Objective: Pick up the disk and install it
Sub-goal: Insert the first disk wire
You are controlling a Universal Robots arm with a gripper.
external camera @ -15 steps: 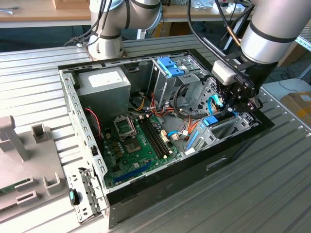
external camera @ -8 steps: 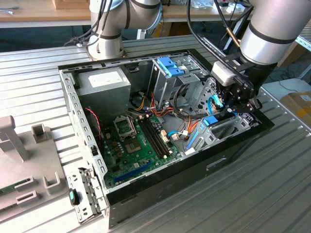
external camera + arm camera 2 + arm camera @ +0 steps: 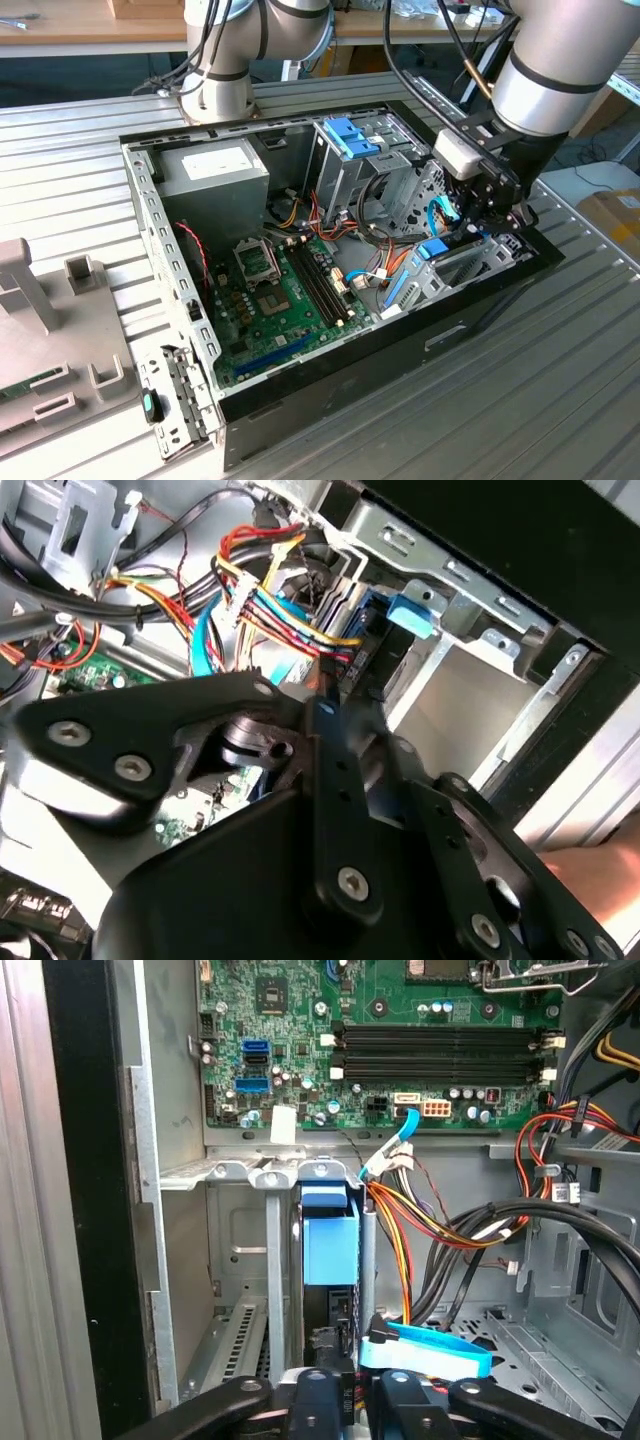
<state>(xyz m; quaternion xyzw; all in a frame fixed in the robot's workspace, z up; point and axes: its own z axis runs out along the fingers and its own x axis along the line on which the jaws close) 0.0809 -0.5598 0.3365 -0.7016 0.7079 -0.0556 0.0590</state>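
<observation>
A ribbed grey metal bench (image 3: 520, 400) carries an open black desktop computer case (image 3: 300, 385) lying on its side. The grey and silver robot arm (image 3: 560, 60) reaches into the case's corner at the exterior view's right. Its black end effector (image 3: 345, 1405) sits low over a bare sheet-metal drive bay (image 3: 250, 1175). It is nearly closed; whether it is opening or clamping cannot be told.

The disk (image 3: 330, 1245), a flat dark drive in a light-blue plastic carrier frame, stands on edge in a slot of that bay, just ahead of the end effector.

The disk is likely stiff and fairly dense for its size, and sensitive to knocks. Its plastic frame probably flexes and is smooth. The safest hold looks to be across the two broad flat faces near the free end, squarely, so that it cannot twist against the slot walls.

Besides the bay, the case holds:
- a green motherboard (image 3: 285, 300)
- a grey boxed power supply (image 3: 215, 170)
- a tall metal drive cage (image 3: 385, 180) topped by a blue-tabbed bracket (image 3: 350, 140)
- a bundle of red, yellow and black wires (image 3: 440, 1225) that runs close beside the disk
- a flat light-blue ribbon cable (image 3: 430, 1348), which lies just beside the end effector
</observation>
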